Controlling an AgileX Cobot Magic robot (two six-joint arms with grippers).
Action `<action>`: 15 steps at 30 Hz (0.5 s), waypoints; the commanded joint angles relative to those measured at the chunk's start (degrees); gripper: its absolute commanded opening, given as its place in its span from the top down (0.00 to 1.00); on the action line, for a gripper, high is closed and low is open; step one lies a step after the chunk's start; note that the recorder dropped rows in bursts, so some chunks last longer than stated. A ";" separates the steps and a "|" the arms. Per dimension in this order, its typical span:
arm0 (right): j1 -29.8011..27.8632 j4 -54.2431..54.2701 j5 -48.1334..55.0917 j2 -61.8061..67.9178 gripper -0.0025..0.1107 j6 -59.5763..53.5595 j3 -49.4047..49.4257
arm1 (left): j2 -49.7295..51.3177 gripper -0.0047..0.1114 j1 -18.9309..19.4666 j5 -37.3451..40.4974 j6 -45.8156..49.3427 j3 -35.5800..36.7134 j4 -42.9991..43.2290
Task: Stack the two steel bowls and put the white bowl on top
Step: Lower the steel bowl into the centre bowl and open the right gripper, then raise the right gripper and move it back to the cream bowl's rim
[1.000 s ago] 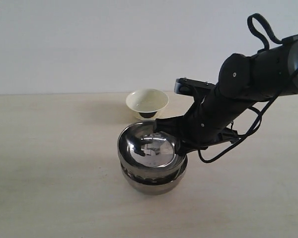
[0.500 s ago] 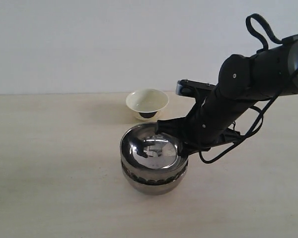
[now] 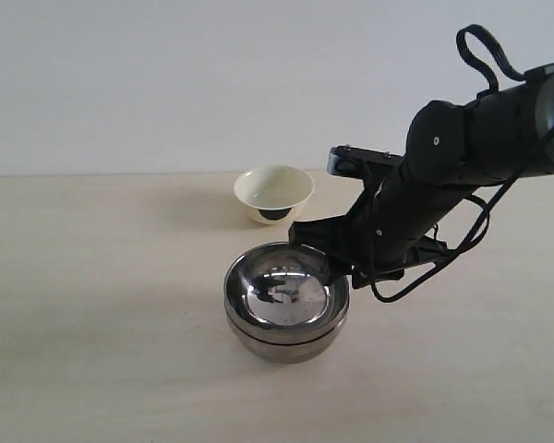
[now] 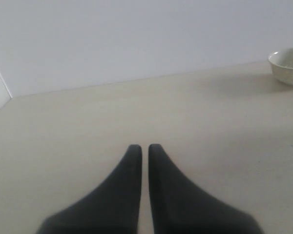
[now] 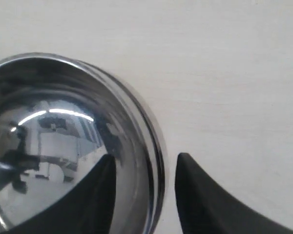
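Steel bowls (image 3: 286,303) sit nested at the middle of the tabletop (image 3: 92,314), and the right gripper (image 5: 146,157), open astride their rim, should rise straight, without dragging, before fetching the white bowl (image 3: 273,191) near the far edge.

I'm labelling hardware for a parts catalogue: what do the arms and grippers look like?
The right arm: matte black, rounded links, black cables looping off it. The left gripper and right gripper: plain black fingers tapering to points, no markings.

The white bowl (image 4: 288,68) is cut off at the left wrist view's edge. The lower steel bowl (image 3: 282,345) is mostly hidden by the upper steel bowl (image 3: 286,284).
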 commanded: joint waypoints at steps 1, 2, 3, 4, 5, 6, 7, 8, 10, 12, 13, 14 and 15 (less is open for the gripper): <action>-0.05 -2.04 0.32 -2.34 0.67 -0.54 -0.37 | -0.22 0.93 0.17 -0.46 -0.56 0.20 -0.49; -0.05 -2.40 0.32 -2.97 0.67 -0.30 -0.37 | -0.22 0.93 0.17 -0.46 -0.56 0.20 -0.49; -0.05 -2.66 0.20 -3.81 0.67 -0.30 -0.37 | -0.22 0.93 0.17 -0.46 -0.56 0.20 -0.49; -0.43 -2.83 0.20 -4.63 0.67 -0.30 -0.37 | -0.22 0.93 0.17 -0.46 -0.56 0.20 -0.49; -1.10 -2.83 0.54 -5.49 0.67 -0.15 -0.37 | -0.22 0.93 0.17 -0.46 -0.56 0.20 -0.49; -1.73 -3.11 0.96 -5.92 0.67 -0.11 -0.37 | -0.22 0.93 0.17 -0.46 -0.56 0.20 -0.49; -2.45 -3.45 1.48 -6.44 0.67 -0.11 -0.37 | -0.22 0.93 0.17 -0.46 -0.56 0.20 -0.49; -3.22 -3.83 1.95 -6.79 0.67 -0.11 -0.37 | -0.22 0.93 0.17 -0.46 -0.56 0.20 -0.49; -4.92 -3.97 2.61 -7.48 0.67 -0.11 -0.37 | -0.22 0.93 0.17 -0.46 -0.56 0.20 -0.49; -6.15 -4.20 2.74 -7.72 0.67 -0.23 -0.37 | -0.22 0.93 0.17 -0.46 -0.56 0.20 -0.49; -6.80 -4.37 2.58 -7.84 0.67 -0.36 -0.37 | -0.22 0.93 0.17 -0.46 -0.56 0.20 -0.49; -7.26 -4.37 1.80 -7.84 0.67 -0.51 -0.37 | -0.22 0.93 0.17 -0.46 -0.56 0.20 -0.49; -7.37 -4.48 0.94 -7.84 0.67 -0.51 -0.37 | -0.22 0.93 0.17 -0.46 -0.56 0.20 -0.49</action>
